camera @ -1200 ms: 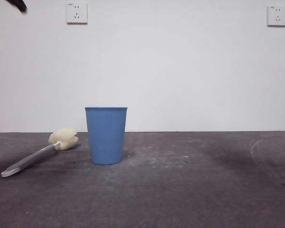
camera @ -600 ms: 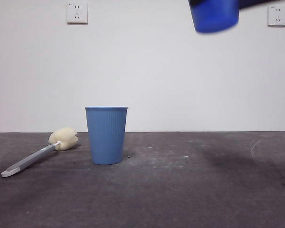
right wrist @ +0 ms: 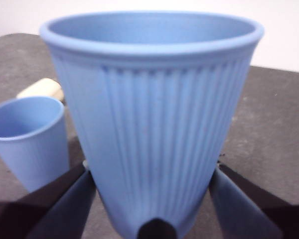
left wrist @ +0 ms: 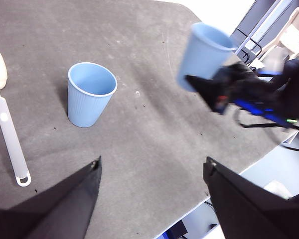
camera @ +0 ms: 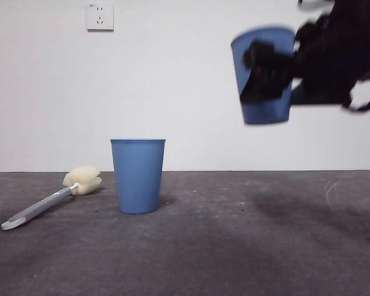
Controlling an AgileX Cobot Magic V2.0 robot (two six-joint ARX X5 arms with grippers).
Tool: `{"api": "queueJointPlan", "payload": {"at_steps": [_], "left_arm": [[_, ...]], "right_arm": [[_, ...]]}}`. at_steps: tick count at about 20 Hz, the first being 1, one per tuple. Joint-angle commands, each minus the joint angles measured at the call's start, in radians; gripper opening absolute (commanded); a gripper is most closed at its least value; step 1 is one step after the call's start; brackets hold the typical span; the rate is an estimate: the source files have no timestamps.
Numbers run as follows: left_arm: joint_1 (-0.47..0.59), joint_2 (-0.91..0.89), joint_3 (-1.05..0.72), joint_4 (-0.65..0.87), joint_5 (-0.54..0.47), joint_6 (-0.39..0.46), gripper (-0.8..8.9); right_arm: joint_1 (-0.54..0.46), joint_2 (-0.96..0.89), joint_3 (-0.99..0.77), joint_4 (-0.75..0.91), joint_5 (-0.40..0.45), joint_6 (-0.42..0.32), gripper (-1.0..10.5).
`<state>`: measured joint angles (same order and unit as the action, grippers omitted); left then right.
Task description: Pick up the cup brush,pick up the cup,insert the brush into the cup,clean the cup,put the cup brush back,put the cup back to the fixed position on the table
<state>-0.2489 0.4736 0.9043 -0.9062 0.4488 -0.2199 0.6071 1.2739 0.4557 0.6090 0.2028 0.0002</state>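
My right gripper is shut on a blue ribbed cup and holds it upright in the air, high at the right, well above the table. The right wrist view shows this cup close between the jaws of the right gripper. A second blue cup stands upright on the table, left of centre. The cup brush lies flat to its left, its sponge head towards the wall. My left gripper is open and empty, high above the table, and looks down on the standing cup, the brush and the held cup.
A wall with a socket stands behind the table. The table's rounded edge and some chairs show beyond the right arm in the left wrist view. The standing cup and the sponge head show behind the held cup.
The right arm has come down into the front view from the top with the blue cup in it. The black tips at the top left have gone out of view. The standing cup and the brush have not moved.
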Motion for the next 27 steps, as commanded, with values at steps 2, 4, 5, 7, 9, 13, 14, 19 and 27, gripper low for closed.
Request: {"api": "queueJointPlan", "payload": {"at_steps": [2, 4, 5, 7, 9, 13, 14, 19, 27], "left_arm": [[0.001, -0.002, -0.001, 0.002, 0.003, 0.016, 3.42], [0.001, -0.002, -0.001, 0.002, -0.004, 0.016, 3.42], [0.001, -0.002, -0.001, 0.002, -0.004, 0.016, 3.42], [0.001, -0.002, -0.001, 0.001, -0.004, 0.016, 3.42], [0.001, -0.002, -0.001, -0.002, -0.004, 0.016, 3.42], [0.001, -0.002, -0.001, -0.024, -0.004, 0.019, 3.42], [0.001, -0.002, -0.001, -0.025, -0.004, 0.021, 3.42], [0.001, -0.002, -0.001, -0.024, -0.005, 0.023, 3.42], [0.001, 0.0, -0.001, -0.024, -0.008, 0.029, 3.42]], "right_arm": [[-0.051, 0.222, -0.002, 0.183, -0.068, 0.01, -0.1], [-0.06, 0.33, 0.023, 0.252, -0.094, 0.01, -0.1], [-0.06, 0.377, 0.047, 0.266, -0.102, 0.006, -0.1], [-0.06, 0.442, 0.1, 0.265, -0.119, -0.006, -0.1], [-0.06, 0.498, 0.15, 0.264, -0.125, -0.01, -0.1], [-0.083, 0.568, 0.198, 0.25, -0.125, -0.012, -0.1], [-0.092, 0.578, 0.198, 0.251, -0.127, -0.012, -0.1], [-0.119, 0.607, 0.198, 0.195, -0.172, -0.012, -0.1], [-0.116, 0.607, 0.197, -0.003, -0.223, -0.012, 0.1]]}}
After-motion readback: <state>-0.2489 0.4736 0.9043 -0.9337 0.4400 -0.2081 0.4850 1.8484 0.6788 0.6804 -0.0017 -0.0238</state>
